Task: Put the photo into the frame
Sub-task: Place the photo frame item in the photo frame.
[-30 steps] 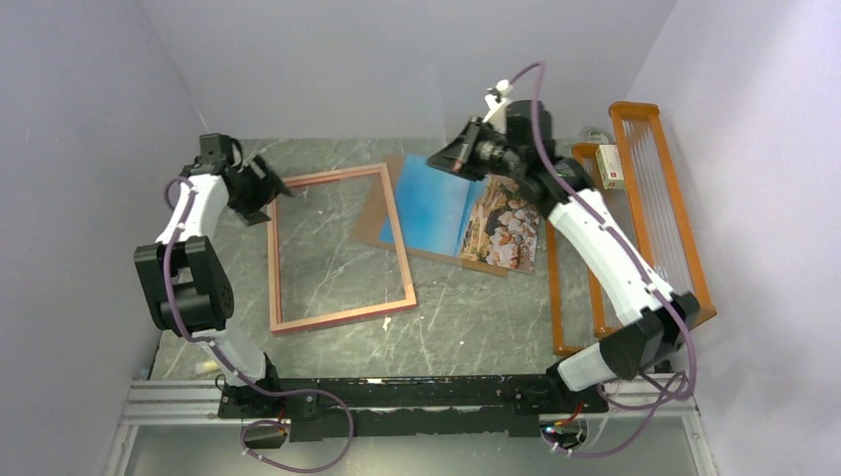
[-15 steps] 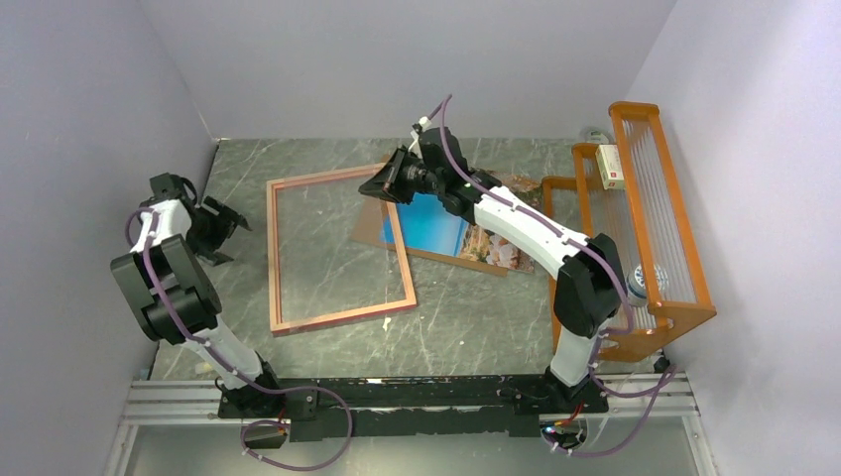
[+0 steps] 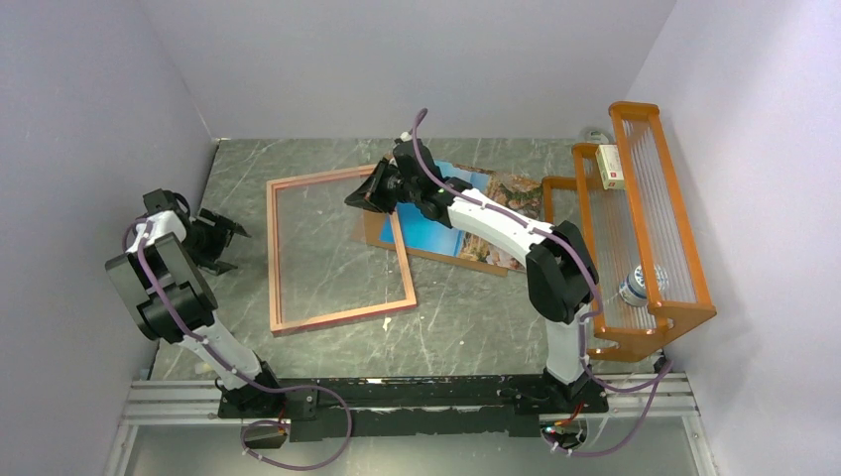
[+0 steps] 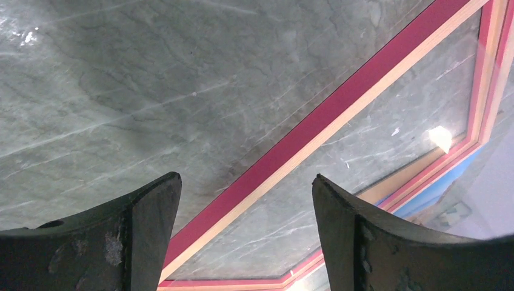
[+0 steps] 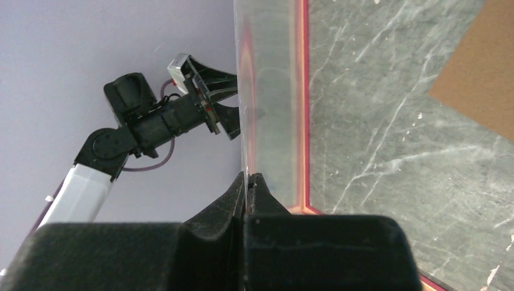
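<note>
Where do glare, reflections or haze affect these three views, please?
Left wrist view: a bright glare spot shows inside the frame. Right wrist view: the clear sheet pinched by the right gripper looks hazy, with pink reflections. Top view: even light, no glare.

**Left fingers spread wide, right fingers pinched together**

The left arm (image 3: 159,288) is folded tight on its own side. Its upper link rises from the base, the elbow bends sharply, and the short forearm turns back inward. The left gripper (image 3: 231,245) sits low and points toward the middle. In the left wrist view its two dark fingers (image 4: 148,230) stand far apart, with a broad gap between the tips.

The right arm (image 3: 496,223) reaches much further. From its base it climbs to a bent elbow, then the white forearm runs long toward the middle of the table. The right gripper (image 3: 355,198) is angled downward at the end of that reach. In the right wrist view its fingertips (image 5: 239,188) are pressed together, with no gap showing.
</note>
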You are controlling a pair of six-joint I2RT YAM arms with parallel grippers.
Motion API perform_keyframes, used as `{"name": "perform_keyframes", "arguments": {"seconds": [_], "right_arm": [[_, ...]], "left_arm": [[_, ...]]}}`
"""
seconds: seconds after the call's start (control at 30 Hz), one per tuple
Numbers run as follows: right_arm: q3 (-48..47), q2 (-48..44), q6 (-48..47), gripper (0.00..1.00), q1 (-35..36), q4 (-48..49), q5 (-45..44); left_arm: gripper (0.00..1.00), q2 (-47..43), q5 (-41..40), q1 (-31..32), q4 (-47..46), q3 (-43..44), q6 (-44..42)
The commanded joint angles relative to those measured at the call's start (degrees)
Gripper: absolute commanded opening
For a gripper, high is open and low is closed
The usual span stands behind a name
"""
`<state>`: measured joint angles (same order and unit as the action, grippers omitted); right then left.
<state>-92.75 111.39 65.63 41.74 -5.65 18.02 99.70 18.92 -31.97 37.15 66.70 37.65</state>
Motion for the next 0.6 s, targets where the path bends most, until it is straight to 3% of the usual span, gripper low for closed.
{"name": "perform_keyframes", "arguments": {"seconds": [0.0,0.57], "right_arm": [[-3.8,-0.6,-0.6,0.0,0.1,2.7,-2.5],[-9.3,4.0,-4.9,0.0,0.1,2.4,-0.9]], "left_arm": [[0.84,1.1,3.0,-0.5,-2.5,-0.3,0.0],[0.77,8.0,11.7,-0.6,-4.8,-0.9,-0.7]]}}
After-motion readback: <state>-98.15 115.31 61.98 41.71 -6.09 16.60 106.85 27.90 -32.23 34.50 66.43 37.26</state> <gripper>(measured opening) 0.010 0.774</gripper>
